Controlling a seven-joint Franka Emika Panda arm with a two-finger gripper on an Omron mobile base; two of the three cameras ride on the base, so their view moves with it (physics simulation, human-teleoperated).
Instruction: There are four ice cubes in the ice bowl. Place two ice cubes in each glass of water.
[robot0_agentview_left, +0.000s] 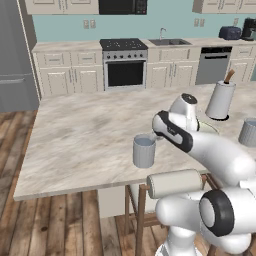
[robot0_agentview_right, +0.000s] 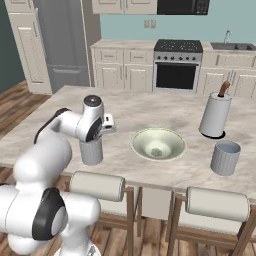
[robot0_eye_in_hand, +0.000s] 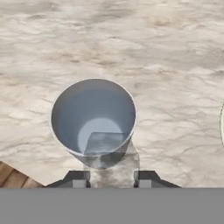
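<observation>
Right now the gripper (robot0_agentview_right: 107, 126) hangs above the nearer glass of water (robot0_agentview_right: 92, 151), the one that stands close to the front edge of the island counter (robot0_agentview_left: 85, 135). Seen along the hand, the glass's open mouth (robot0_eye_in_hand: 93, 118) lies just ahead of the fingertips (robot0_eye_in_hand: 78, 178), a little to their left, so whatever drops would need the hand carried slightly forward to fall inside the rim. The jaws stand partly apart, and a pale grey-white block sits between them that looks like one of the ice cubes (robot0_eye_in_hand: 107, 144); I judge it held, though its edges blur against the water.

Off to the side, well apart from this glass, lies the ice bowl (robot0_agentview_right: 158, 145), with a small lump in its bottom that I cannot count. The second glass (robot0_agentview_right: 225, 157) stands beyond the bowl, near the white holder (robot0_agentview_right: 215, 114).

Open counter surrounds the nearer glass on the far side; on the near side the counter edge and a stool back (robot0_agentview_right: 97, 186) leave little room, so the safer line is straight down.
</observation>
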